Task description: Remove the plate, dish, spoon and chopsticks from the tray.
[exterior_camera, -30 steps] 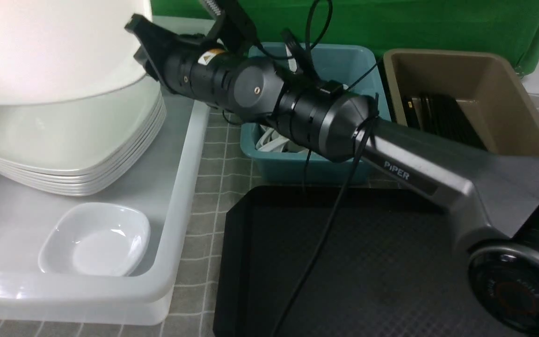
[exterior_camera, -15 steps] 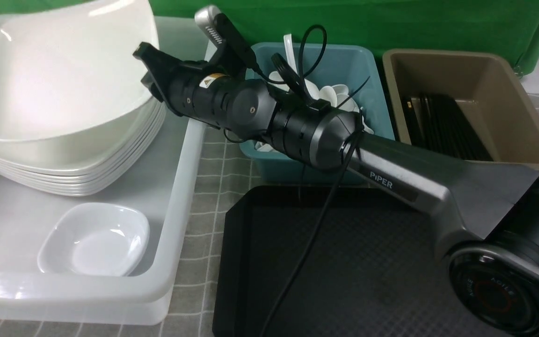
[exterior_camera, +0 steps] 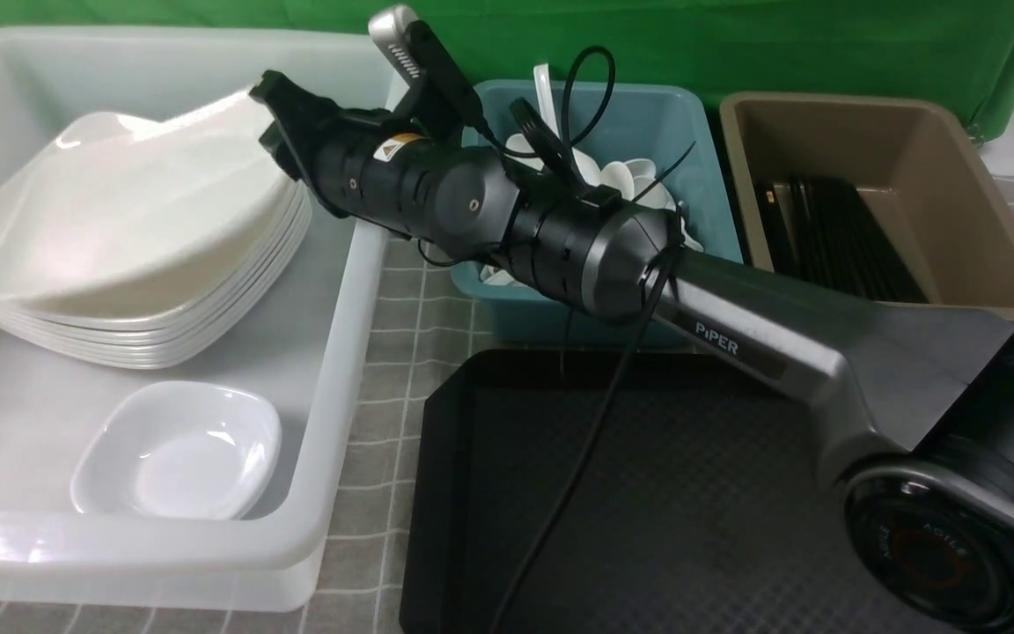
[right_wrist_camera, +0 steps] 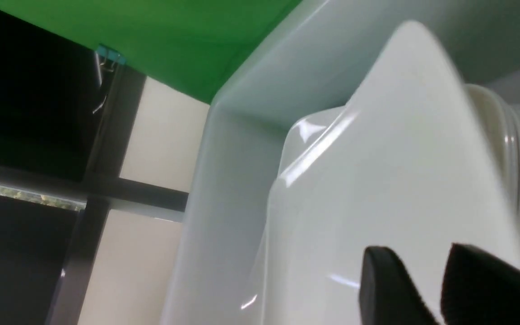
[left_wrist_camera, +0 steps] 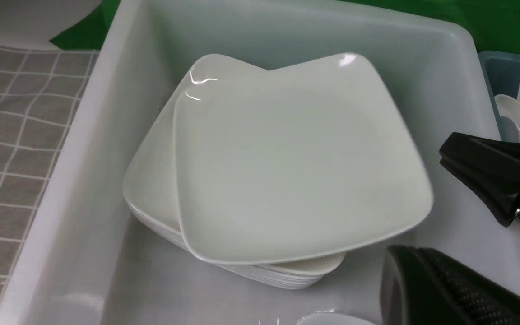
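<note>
Plate (exterior_camera: 137, 211) off the tray (exterior_camera: 692, 511), askew on the stack (exterior_camera: 164, 343) in the white bin (exterior_camera: 344, 370).

Green backdrop (exterior_camera: 824, 44) behind; counter (exterior_camera: 401, 308) under grey checked cloth. At left, the translucent bin with the stack of square plates, topmost plate turned out of line with the rest and blurred, plus a small white dish (exterior_camera: 177, 453) near the front corner. In front, the black textured tray. Behind it, a brown tub (exterior_camera: 956, 176) with black chopsticks (exterior_camera: 841, 233) and a teal tub (exterior_camera: 525, 317) with white spoons (exterior_camera: 630, 176). Right arm (exterior_camera: 762, 343) stretched from the right across the tray and teal tub to the bin, right jaws parted by a narrow gap, nothing between them, tips just beside the plate's corner. Of the left jaws, only one ribbed black finger (left_wrist_camera: 445, 293) in the wrist view; they are closed on nothing.
</note>
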Controlling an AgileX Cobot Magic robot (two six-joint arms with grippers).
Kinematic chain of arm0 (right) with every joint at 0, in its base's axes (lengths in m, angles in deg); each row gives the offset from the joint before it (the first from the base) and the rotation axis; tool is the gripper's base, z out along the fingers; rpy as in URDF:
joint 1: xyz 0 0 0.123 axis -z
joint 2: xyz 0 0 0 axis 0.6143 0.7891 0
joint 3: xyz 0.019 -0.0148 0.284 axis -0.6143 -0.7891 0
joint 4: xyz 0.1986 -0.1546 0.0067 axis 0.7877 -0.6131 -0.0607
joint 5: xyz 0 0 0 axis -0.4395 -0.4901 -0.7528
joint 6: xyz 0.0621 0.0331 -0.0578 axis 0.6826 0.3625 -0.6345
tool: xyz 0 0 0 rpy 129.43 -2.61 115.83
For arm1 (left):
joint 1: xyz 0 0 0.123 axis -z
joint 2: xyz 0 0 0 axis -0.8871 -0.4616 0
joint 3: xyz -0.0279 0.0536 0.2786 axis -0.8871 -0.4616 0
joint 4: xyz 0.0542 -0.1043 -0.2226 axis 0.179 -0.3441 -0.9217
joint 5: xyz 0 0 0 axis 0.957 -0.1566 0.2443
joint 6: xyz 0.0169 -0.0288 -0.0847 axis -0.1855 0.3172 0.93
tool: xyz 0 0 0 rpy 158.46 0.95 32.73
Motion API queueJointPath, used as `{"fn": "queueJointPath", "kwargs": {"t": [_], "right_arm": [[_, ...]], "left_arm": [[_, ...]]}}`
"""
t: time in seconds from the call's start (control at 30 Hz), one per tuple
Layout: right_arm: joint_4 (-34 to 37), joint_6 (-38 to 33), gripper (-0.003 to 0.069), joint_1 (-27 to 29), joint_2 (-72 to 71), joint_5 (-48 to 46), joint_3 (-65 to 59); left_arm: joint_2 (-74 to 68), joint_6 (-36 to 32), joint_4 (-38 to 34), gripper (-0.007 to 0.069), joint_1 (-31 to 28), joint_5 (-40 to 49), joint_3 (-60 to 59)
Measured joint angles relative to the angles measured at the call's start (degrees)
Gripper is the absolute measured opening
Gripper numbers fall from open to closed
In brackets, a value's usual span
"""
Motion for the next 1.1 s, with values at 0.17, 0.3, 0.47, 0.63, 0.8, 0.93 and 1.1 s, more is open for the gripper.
{"fn": "queueJointPath", "kwargs": {"t": [0.17,0.3,0.47,0.63,0.8,0.93,1.1], "right_arm": [[-0.2,0.0,0.0235,0.0,0.0,-2.2,0.3],[-0.3,-0.3,0.0233,0.4,-0.7,-6.3,0.5],[-0.1,-14.7,0.0169,2.9,-4.0,-20.5,0.4],[-7.7,-30.6,0.0038,9.0,-13.1,-39.0,0.4],[-20.4,-34.2,0.0027,16.0,-22.7,-57.8,0.5],[-24.7,-36.4,0.0027,20.2,-26.9,-70.0,0.4],[-25.4,-37.1,0.0027,23.2,-31.4,-70.9,-3.0]], "left_arm": [[0.0,0.0,0.0,0.0004,0.0,0.0,0.0],[-0.1,0.0,0.0,0.0004,0.0,0.0,0.0],[-1.6,-1.2,-0.8,0.0004,0.0,0.3,0.0],[-7.3,-8.3,-7.3,0.0004,1.3,2.7,0.0],[-15.7,-12.1,-6.2,0.0004,11.7,2.7,1.1],[-23.5,-7.4,0.8,0.0004,18.3,2.5,5.3],[-36.5,-6.1,2.8,0.0004,20.6,5.6,15.8]]}}
